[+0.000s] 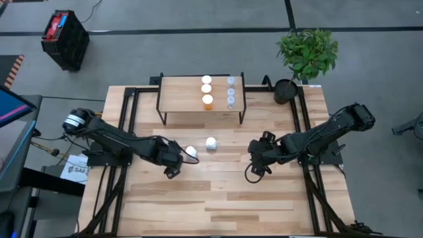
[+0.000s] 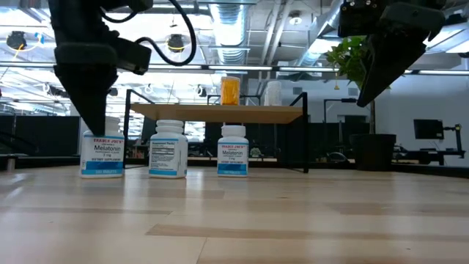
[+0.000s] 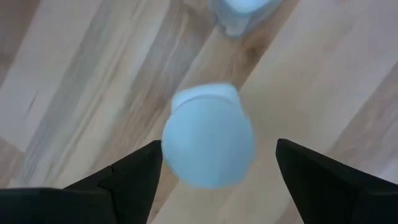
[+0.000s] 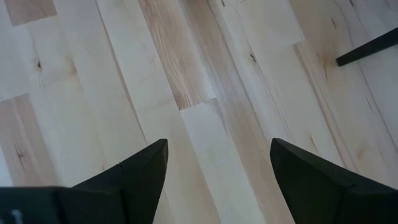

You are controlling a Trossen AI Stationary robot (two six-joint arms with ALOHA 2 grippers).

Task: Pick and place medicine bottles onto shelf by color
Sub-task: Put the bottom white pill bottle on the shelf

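The left tool [image 1: 187, 157] hangs with fingers spread wide over a white bottle [image 3: 208, 144] standing on the desk [image 1: 218, 198], a fit only the left wrist view shows. Level view alone shows three labelled bottles [image 2: 169, 149] before the shelf [image 1: 182, 94]. The right tool [image 4: 217, 163] hangs wide and empty.

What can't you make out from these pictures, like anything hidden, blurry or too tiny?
- High view: the labels of the bottles on the shelf are too small to read.
- Low view: the shelf top hides the lower part of the orange bottle.
- Left wrist view: the white bottle between the left hand's fingers is blurred; a second bottle is cut off by the edge.
- Right wrist view: only bare table and a black bar show past the open right hand.
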